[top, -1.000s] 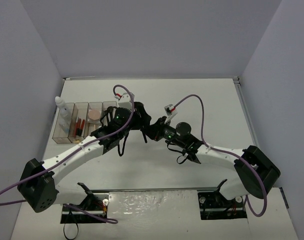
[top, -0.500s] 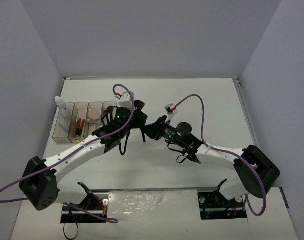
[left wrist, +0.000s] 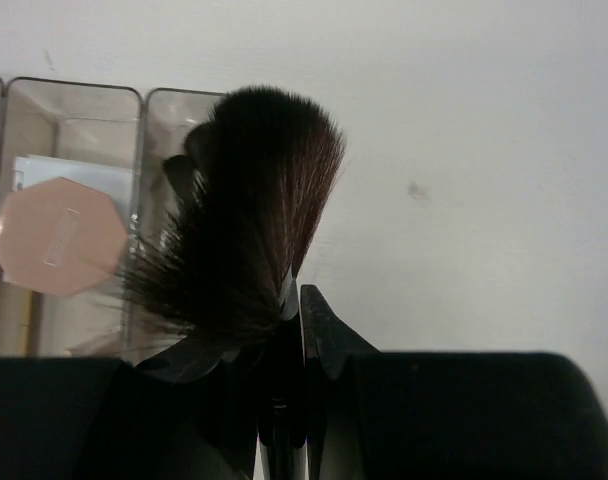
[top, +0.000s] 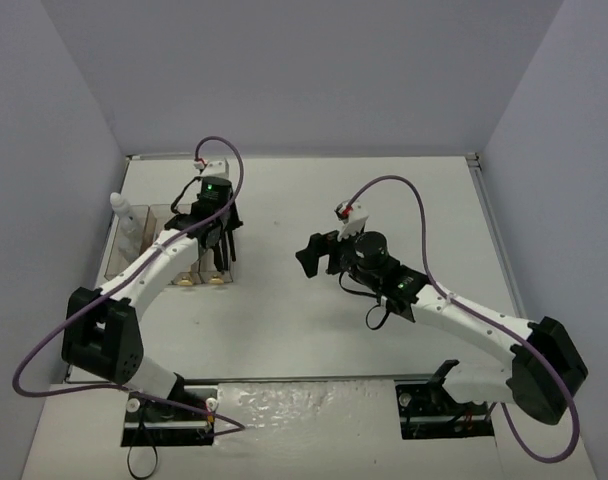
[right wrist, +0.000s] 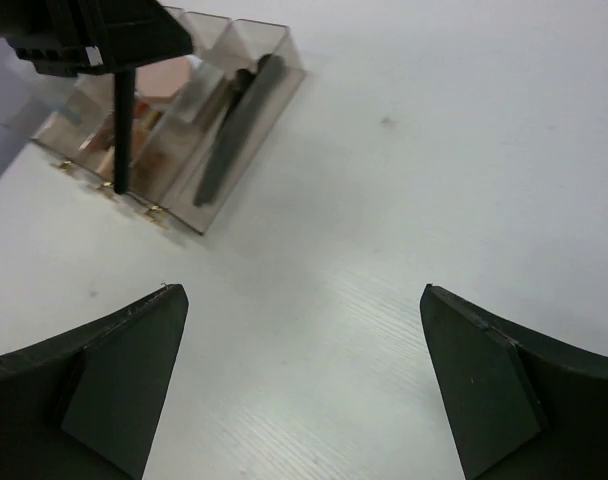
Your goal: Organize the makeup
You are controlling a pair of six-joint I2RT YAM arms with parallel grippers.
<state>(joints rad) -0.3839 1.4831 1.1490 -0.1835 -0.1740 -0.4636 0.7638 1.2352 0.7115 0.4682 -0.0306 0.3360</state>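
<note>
My left gripper [left wrist: 296, 295] is shut on a black-handled makeup brush [left wrist: 239, 215]. Its dark bristles fan out ahead of the fingers. In the right wrist view the brush's thin handle [right wrist: 121, 130] hangs straight down from the left gripper [right wrist: 94, 30] over the clear bins [right wrist: 199, 215]. Another dark brush [right wrist: 239, 120] lies in the rightmost bin. A pink compact [left wrist: 56, 250] rests in the neighbouring bin. From above, the left gripper [top: 216, 225] hovers over the right end of the bins [top: 169, 270]. My right gripper [top: 319, 255] stands wide open mid-table, nothing between its fingers [right wrist: 114, 370].
A white bottle [top: 124, 212] stands in the leftmost bin, near the table's left edge. Red pencils lie in another bin. Purple cables loop above both arms. Grey walls enclose the white table [top: 384, 200] on three sides.
The two grippers met at mid-table; the left shut on the brush and the right opened. The left arm then swung left over the bins while the right drew back slightly.
</note>
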